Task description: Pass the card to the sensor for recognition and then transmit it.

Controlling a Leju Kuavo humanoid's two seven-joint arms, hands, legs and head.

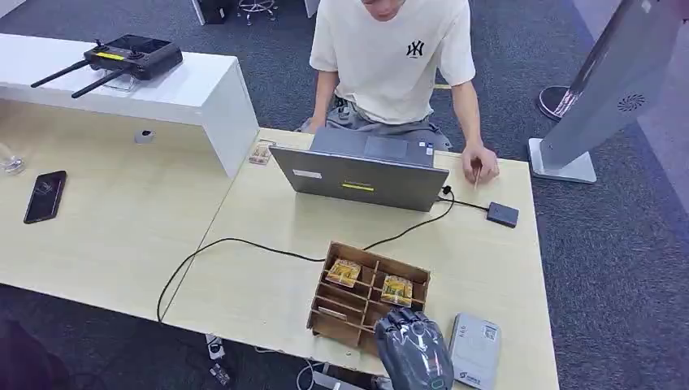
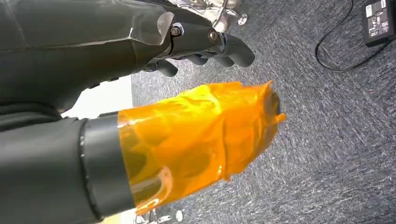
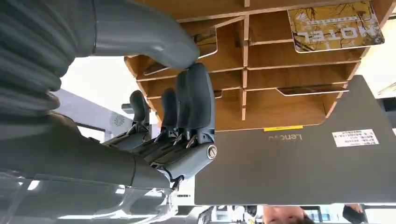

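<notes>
We have our right hand at the near edge of the table, just in front of the wooden rack, which suits reaching into the compartments for a card. In the right wrist view its fingers are partly curled with nothing between them, so the hand is released and empty, close to the rack's front wall. The rack stands between us and the laptop, with its slots facing up so cards can be lifted out. Two patterned cards lie in it: one in a far left slot, another in a slot to its right; another patterned card sits edge-on in a nearer left slot. The flat grey reader lies beside our right hand, probably the sensor. Our left hand hangs over the carpet, fingers open and holding nothing. The person sits behind the laptop, placed to receive the card.
</notes>
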